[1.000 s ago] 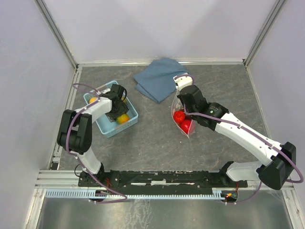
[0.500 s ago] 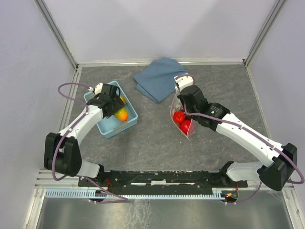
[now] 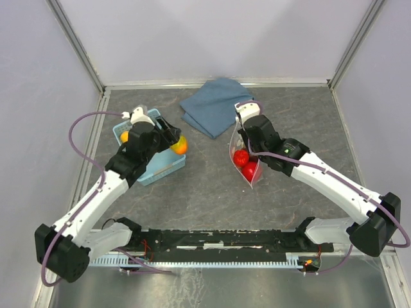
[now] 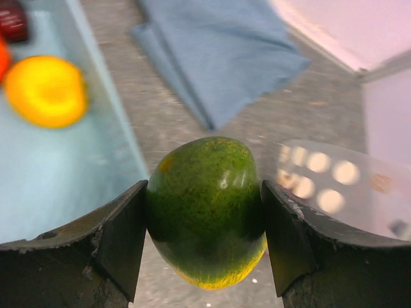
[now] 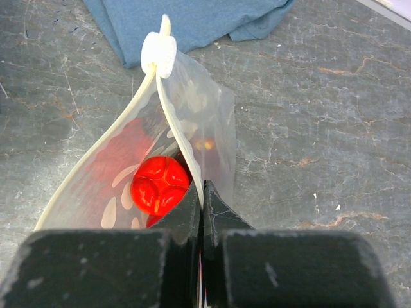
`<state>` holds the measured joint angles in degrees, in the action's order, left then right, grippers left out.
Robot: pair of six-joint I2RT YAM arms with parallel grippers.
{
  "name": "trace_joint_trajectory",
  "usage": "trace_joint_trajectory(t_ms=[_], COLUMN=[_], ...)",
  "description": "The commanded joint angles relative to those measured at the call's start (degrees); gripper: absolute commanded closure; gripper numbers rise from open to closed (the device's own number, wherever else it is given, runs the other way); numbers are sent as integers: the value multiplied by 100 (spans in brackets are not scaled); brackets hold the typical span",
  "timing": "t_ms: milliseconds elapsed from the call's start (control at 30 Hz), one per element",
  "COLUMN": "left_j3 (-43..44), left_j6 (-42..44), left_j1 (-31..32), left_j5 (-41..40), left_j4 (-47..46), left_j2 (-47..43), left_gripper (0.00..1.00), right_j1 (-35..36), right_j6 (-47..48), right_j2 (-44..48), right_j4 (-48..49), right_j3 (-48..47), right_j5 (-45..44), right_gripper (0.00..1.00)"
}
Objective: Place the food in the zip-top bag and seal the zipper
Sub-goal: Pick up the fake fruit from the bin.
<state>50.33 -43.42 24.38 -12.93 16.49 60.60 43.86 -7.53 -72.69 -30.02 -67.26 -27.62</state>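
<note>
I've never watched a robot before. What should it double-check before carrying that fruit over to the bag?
1. The green fruit sits firmly between the left end effector's fingers: ok.
2. The right end effector pinches the bag by its edge: ok, shut on it.
3. Bag mouth open: ok, it gapes.
4. Room beside the red fruits already inside: ok, there is space left.
5. Fruit above the bag mouth: not ok, it hangs by the basket.
6. Nothing lying between basket and bag: ok.
</note>
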Motion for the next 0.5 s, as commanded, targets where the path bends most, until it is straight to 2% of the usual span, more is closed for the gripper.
trace_joint_trajectory(t_ms=[0,233,467], left_j3=[-150,-378,-356], left_j6=[514,648,661], left_j1=[690,1490,1937], left_j5=[137,435,745], left_j4=[-1319,-2635,-3466], left_j2=[-408,-497,-298], left_gripper=[78,79,79], right_j1=[-17,-16,-15], right_j6=[-158,-221,-274], right_j2=[93,154,214], right_j4=[-15,-137,-201], right_j3=[-289,-353,-443], right_j5=[226,373,544], right_gripper=[98,98,98])
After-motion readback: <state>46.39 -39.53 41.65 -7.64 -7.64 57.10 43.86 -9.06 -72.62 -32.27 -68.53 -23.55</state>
